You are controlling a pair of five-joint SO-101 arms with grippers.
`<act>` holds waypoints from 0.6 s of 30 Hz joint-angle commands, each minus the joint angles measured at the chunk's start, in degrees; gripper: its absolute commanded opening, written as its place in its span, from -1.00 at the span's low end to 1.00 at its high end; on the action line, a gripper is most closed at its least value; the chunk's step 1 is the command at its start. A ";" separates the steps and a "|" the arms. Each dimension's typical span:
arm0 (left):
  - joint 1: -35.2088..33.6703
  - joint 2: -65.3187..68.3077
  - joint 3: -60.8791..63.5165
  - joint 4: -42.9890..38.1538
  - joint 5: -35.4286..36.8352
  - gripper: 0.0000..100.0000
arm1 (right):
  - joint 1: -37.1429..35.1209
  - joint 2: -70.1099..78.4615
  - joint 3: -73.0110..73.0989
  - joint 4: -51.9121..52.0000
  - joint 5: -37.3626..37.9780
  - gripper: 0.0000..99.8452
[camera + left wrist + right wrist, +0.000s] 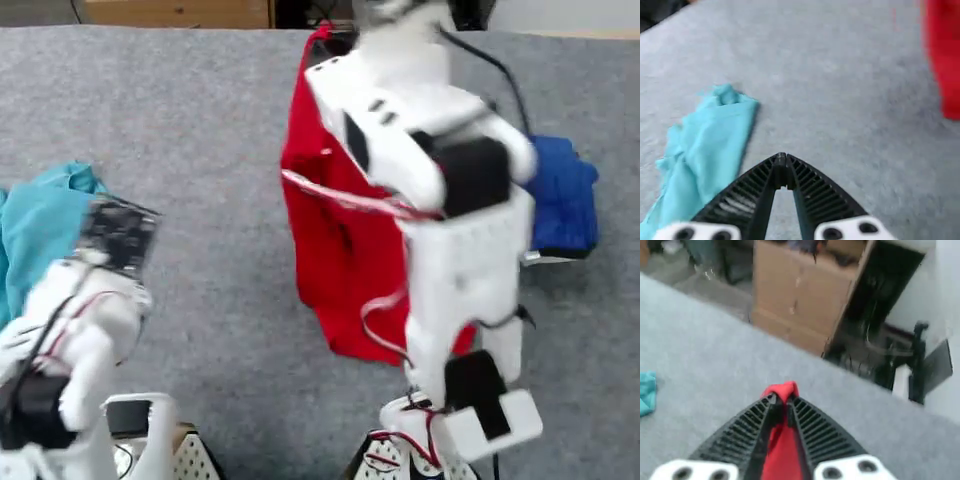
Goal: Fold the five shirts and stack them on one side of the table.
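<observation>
My right claw point(782, 402) is clenched on the red shirt point(340, 250), cloth poking past its tips. My left claw point(782, 162), pinched empty, hangs near the teal shirt point(710, 145). Grey table point(200, 120), wooden cabinet point(800, 295) beyond.

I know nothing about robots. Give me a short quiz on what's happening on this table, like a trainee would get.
1. How many shirt colours show in the high view?
2. Fill the blank: the right pincer is shut on the ___ shirt.
3. True or false: the left pincer is wide open.

Key
1. Three: the red shirt, the teal shirt and the blue shirt.
2. Red.
3. False: it is shut, with nothing in it.
</observation>
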 commanded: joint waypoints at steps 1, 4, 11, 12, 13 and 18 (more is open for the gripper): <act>13.41 0.88 5.14 -1.49 -0.53 -0.94 | 3.69 3.56 5.76 -6.15 0.62 -0.97; 23.16 0.88 10.68 -5.71 4.22 -0.94 | 8.09 8.31 11.12 -10.02 2.20 -0.97; 27.12 1.32 24.04 -27.25 13.19 -0.94 | 16.35 17.01 16.92 -11.87 13.54 -0.97; 27.21 1.76 26.07 -29.54 13.19 -0.94 | 17.14 17.98 17.01 -11.87 14.77 -0.97; 27.30 2.90 27.82 -31.56 13.45 -0.94 | 17.85 18.95 17.19 -11.87 15.74 -0.97; 27.56 14.51 29.93 -41.58 20.66 -0.94 | 21.89 24.75 17.27 -15.21 20.40 -0.97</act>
